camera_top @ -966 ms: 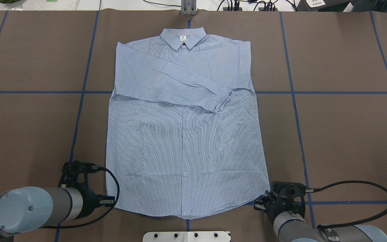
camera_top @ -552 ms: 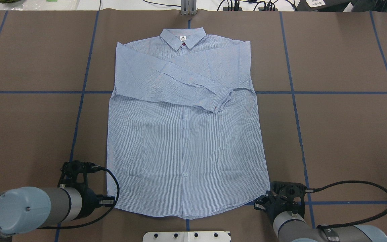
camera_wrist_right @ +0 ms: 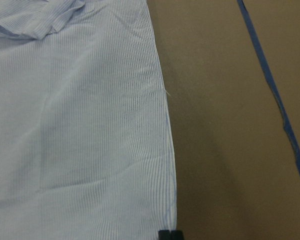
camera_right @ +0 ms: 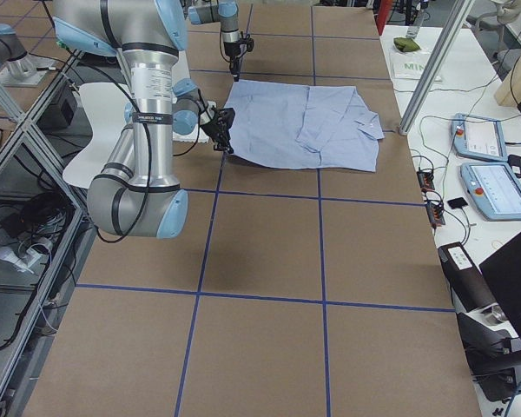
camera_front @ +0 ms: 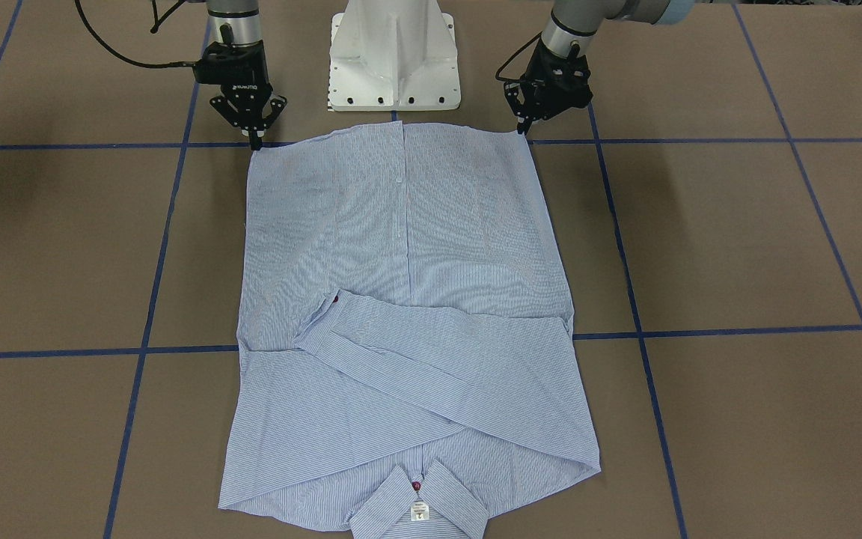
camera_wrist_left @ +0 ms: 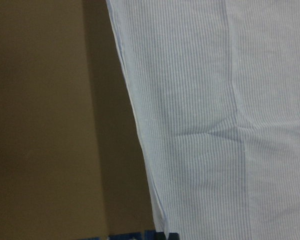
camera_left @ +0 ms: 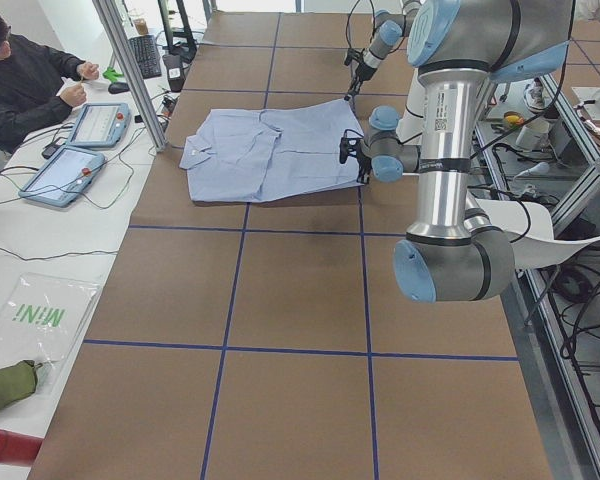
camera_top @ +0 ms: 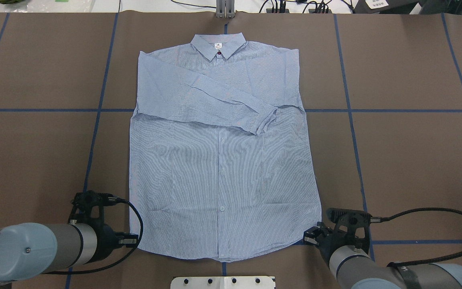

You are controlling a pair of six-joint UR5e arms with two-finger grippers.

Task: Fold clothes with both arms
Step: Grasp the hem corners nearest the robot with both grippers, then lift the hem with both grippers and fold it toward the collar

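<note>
The light blue striped shirt lies on the brown table with its near hem corners lifted, collar at the far side, with both sleeves folded across its chest. My left gripper sits at the near-left hem corner, and in the front-facing view its fingers meet in a point on that corner. My right gripper is at the near-right hem corner, its fingers pinched together too. In each wrist view only a black fingertip end shows at the bottom edge, against the shirt's side seam.
The white pedestal base stands between the two arms, just behind the hem. Blue tape lines divide the brown table. A person sits past the collar end, beside two tablets.
The shirt's near-left side edge has drawn slightly inward. Both grippers have risen a little.
</note>
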